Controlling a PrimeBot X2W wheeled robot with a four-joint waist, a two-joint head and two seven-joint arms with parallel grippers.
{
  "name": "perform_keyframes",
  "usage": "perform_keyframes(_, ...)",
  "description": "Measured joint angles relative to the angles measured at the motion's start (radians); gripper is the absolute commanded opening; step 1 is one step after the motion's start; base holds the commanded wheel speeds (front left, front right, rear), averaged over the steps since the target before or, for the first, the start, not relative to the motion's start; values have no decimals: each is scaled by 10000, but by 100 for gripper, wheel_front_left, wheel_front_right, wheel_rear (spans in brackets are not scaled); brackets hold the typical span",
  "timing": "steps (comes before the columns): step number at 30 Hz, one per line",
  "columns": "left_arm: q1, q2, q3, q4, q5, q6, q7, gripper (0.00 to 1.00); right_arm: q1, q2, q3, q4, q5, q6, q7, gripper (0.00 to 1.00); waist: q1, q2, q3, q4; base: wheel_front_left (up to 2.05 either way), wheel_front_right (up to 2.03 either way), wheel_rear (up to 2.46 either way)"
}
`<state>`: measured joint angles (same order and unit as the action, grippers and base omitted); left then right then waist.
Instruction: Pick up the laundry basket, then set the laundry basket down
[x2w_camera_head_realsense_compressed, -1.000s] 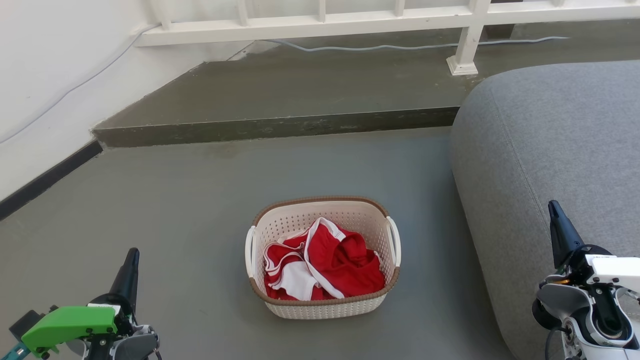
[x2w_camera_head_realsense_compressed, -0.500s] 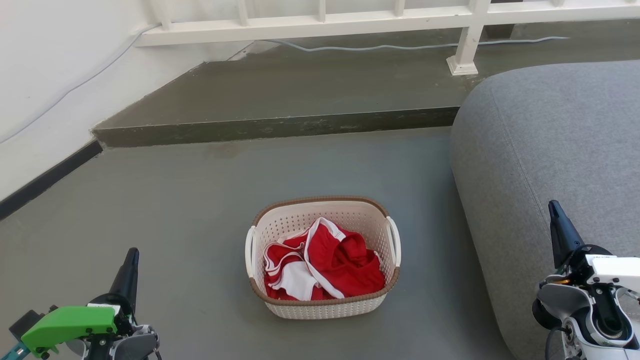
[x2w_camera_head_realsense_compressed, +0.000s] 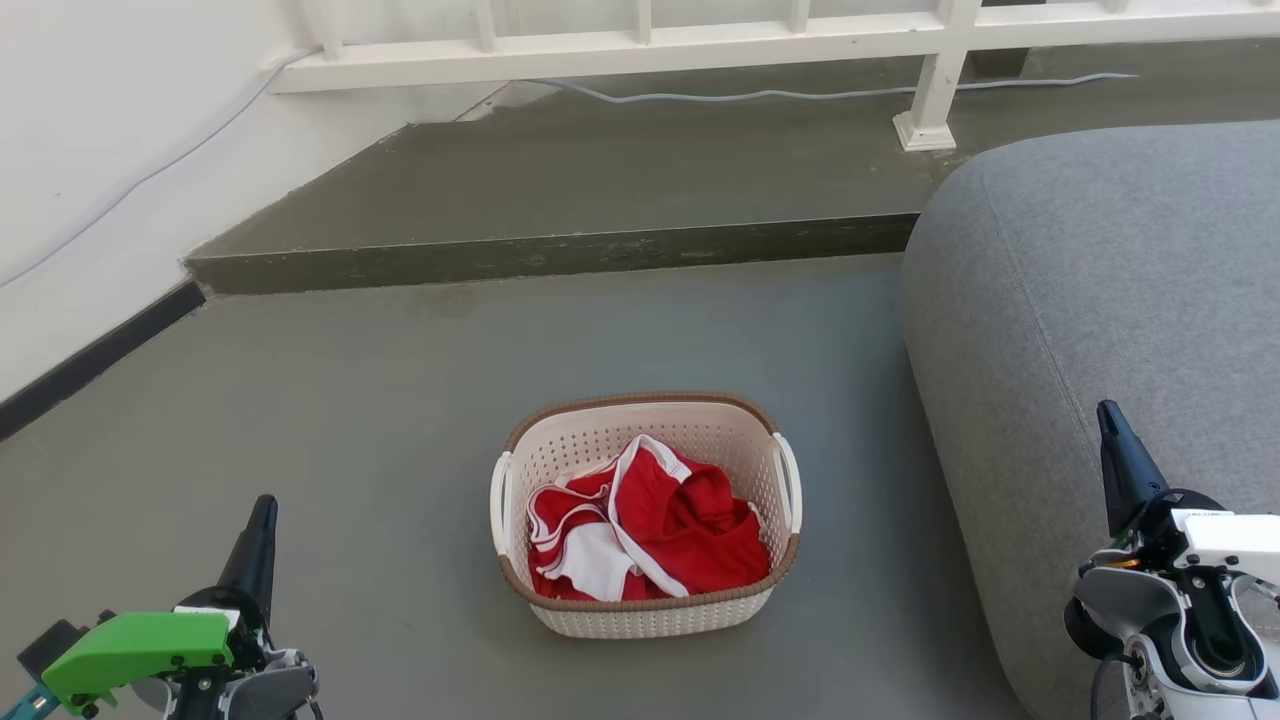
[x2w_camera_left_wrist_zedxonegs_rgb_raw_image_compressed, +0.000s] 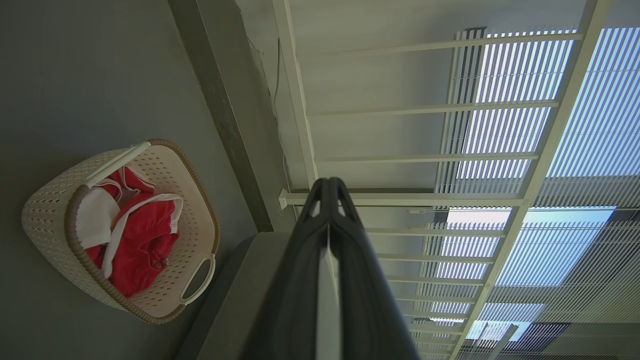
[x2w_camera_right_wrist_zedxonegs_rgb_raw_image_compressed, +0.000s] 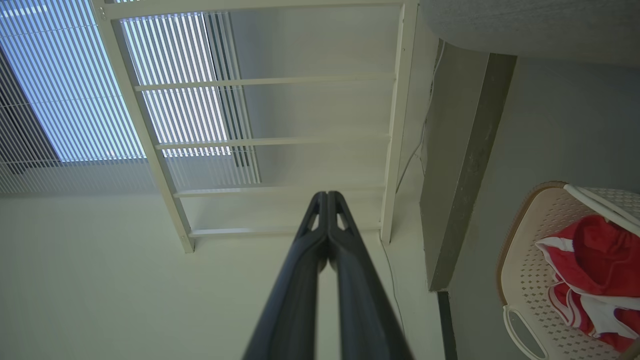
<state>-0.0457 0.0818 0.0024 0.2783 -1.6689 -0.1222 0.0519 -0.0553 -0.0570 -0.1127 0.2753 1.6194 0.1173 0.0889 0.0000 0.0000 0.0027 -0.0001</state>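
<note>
The laundry basket (x2w_camera_head_realsense_compressed: 640, 610) rests on the grey floor in the lower middle of the head view, cream and perforated with a brown rim and white side handles. Red and white clothes (x2w_camera_head_realsense_compressed: 650, 530) lie inside it. My left gripper (x2w_camera_head_realsense_compressed: 262, 512) hangs shut at the lower left, well to the left of the basket. At the lower right my right gripper (x2w_camera_head_realsense_compressed: 1108, 415) is shut too, over the sofa's edge. The basket (x2w_camera_left_wrist_zedxonegs_rgb_raw_image_compressed: 45, 220) shows at the left of the left wrist view, beside the shut gripper (x2w_camera_left_wrist_zedxonegs_rgb_raw_image_compressed: 329, 182). In the right wrist view the basket (x2w_camera_right_wrist_zedxonegs_rgb_raw_image_compressed: 525, 275) sits at the lower right, apart from the shut gripper (x2w_camera_right_wrist_zedxonegs_rgb_raw_image_compressed: 327, 195).
A grey sofa (x2w_camera_head_realsense_compressed: 1100, 300) fills the right side, close to the basket. A raised concrete step (x2w_camera_head_realsense_compressed: 550, 255) runs across behind, with a white railing (x2w_camera_head_realsense_compressed: 640, 45) and a cable (x2w_camera_head_realsense_compressed: 800, 95) on it. A white wall (x2w_camera_head_realsense_compressed: 90, 150) bounds the left.
</note>
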Motion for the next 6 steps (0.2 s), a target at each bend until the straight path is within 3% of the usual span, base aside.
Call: perform_keyframes(6,-3,0,6,2,0,0,0,0,0,0,-2,0,0,0,0,0,0,0,0,0,0,0,0)
